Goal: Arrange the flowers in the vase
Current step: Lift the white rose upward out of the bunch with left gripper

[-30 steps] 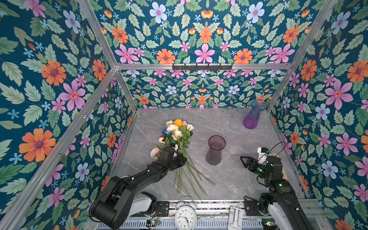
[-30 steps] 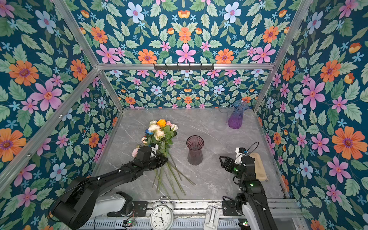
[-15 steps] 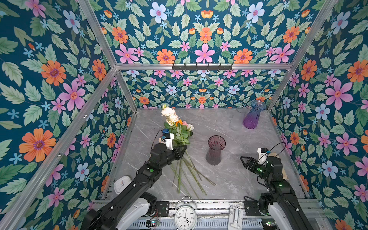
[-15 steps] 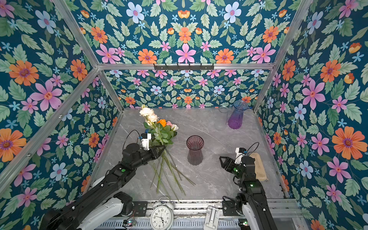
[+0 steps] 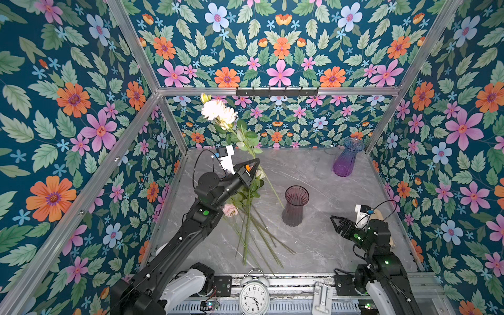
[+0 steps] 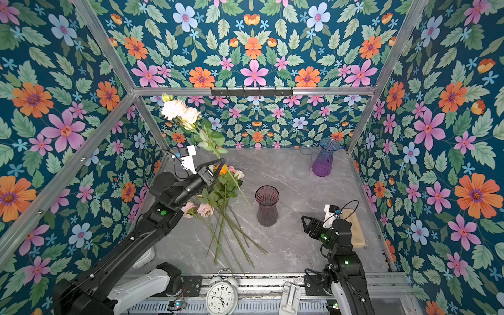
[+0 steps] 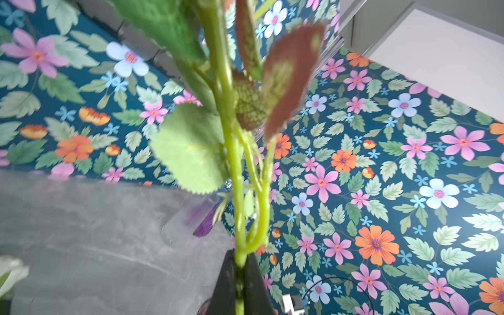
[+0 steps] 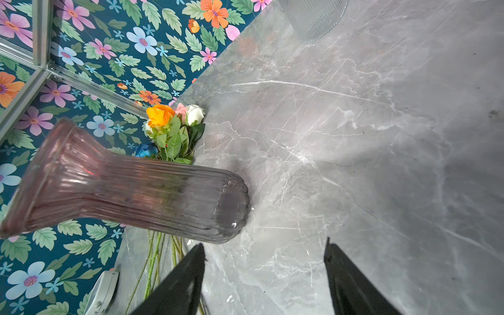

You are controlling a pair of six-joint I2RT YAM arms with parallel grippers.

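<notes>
While clenched on its stem, my left gripper (image 5: 255,162): cream flower (image 5: 218,111) aloft toward the worktop's far-left corner; it could pivot.
Vase (image 5: 296,204): mid-worktop, upright; trailing stem end may topple it.
My right gripper (image 5: 334,220): released, empty.

The left gripper (image 6: 221,161) has its jaws closed on the stem of a cream peony (image 6: 178,111), whose head tilts toward eleven o'clock. The other flowers (image 6: 222,192) lie on the worktop (image 6: 294,177) at that gripper's six o'clock. The plum glass vase (image 6: 266,207) stands upright at their three o'clock, and the right gripper (image 6: 305,225), jaws apart, is at its four o'clock.
</notes>
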